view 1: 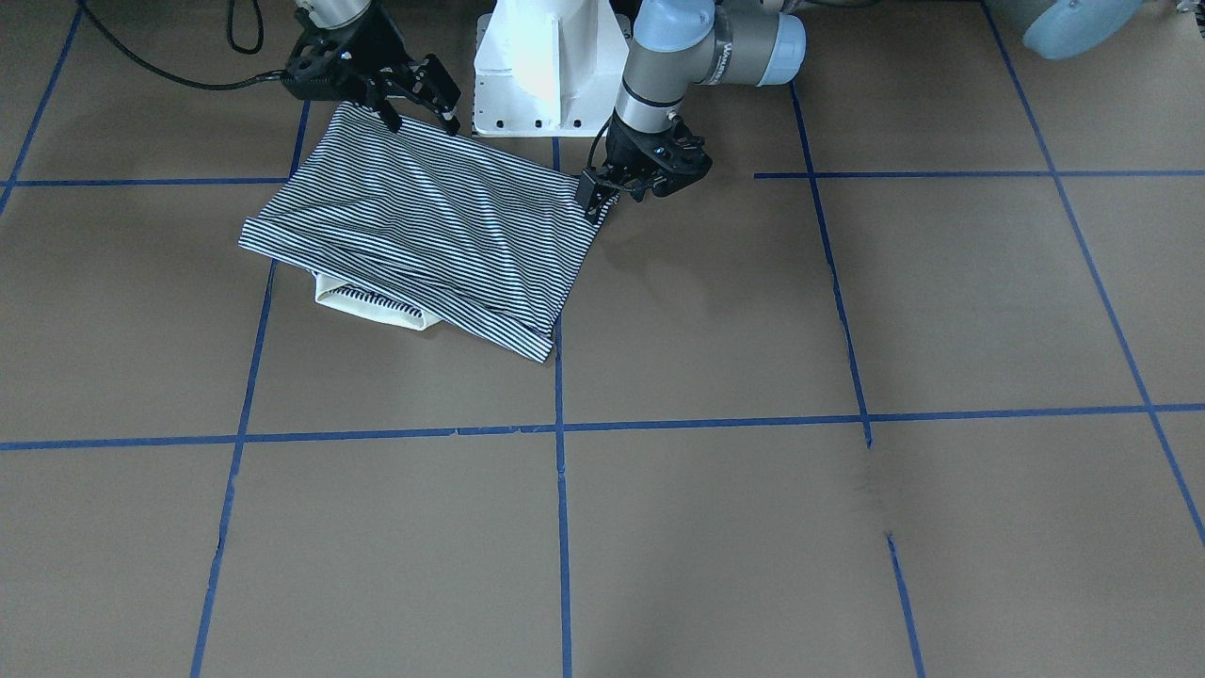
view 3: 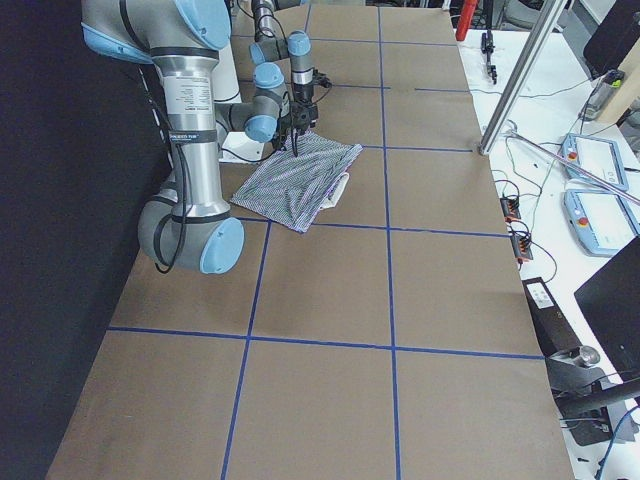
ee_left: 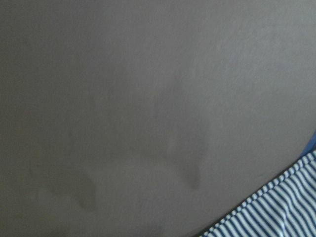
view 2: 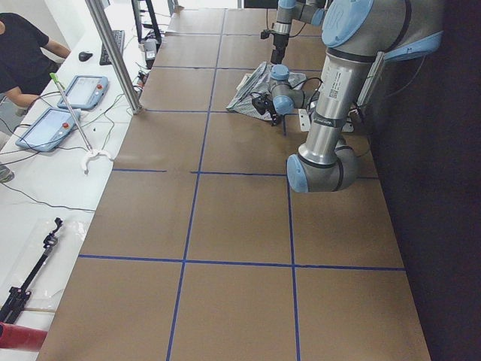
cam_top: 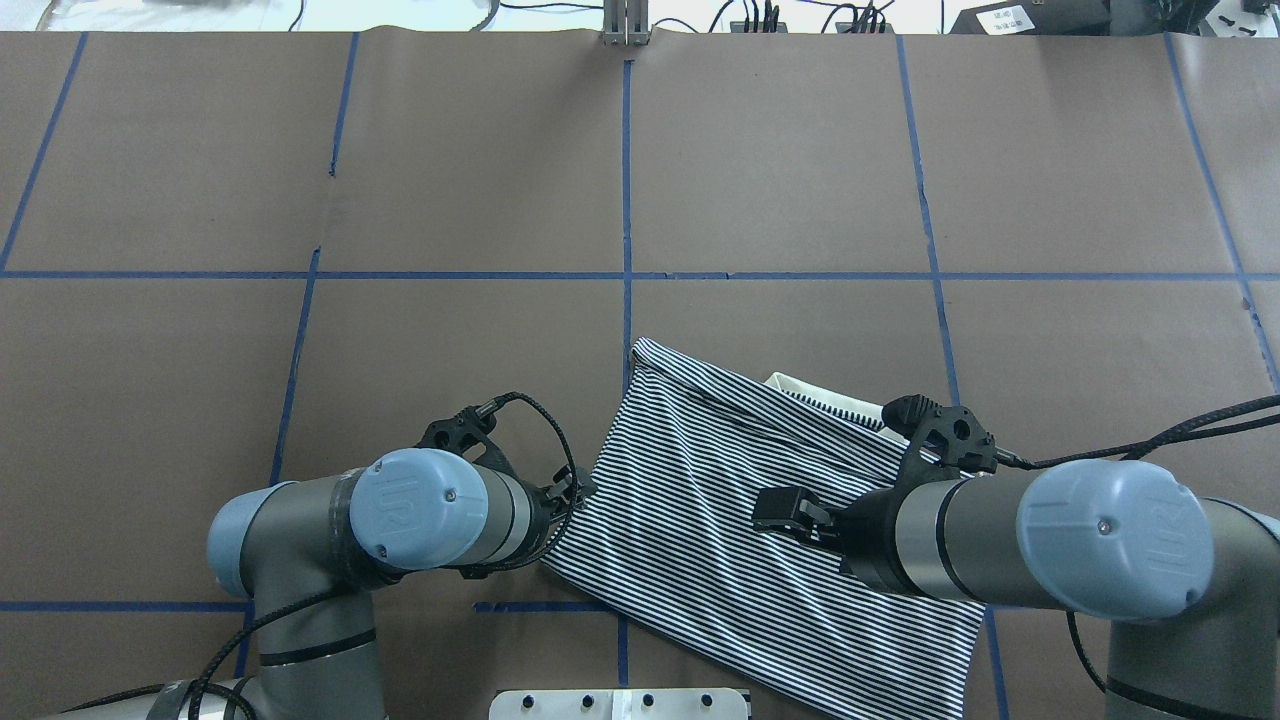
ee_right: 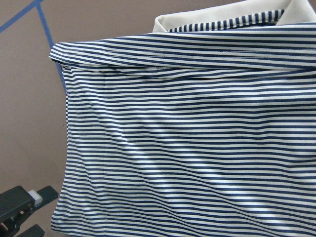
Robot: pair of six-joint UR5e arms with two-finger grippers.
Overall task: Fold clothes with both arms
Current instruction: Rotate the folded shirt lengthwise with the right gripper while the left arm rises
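Note:
The striped polo shirt lies folded in a rough rectangle on the brown table, close to the robot's base. Its cream collar sticks out from under the far edge. It also shows in the overhead view and fills the right wrist view. My right gripper is open and hovers well above the shirt's near-base corner, holding nothing. My left gripper is low at the shirt's other near-base corner; its jaws stand apart in the right wrist view. The left wrist view shows only bare table and a shirt edge.
The white pedestal base stands right behind the shirt. A black cable trails beside the right arm. Blue tape lines grid the brown table. An operator's bench with tablets runs along the table's far side.

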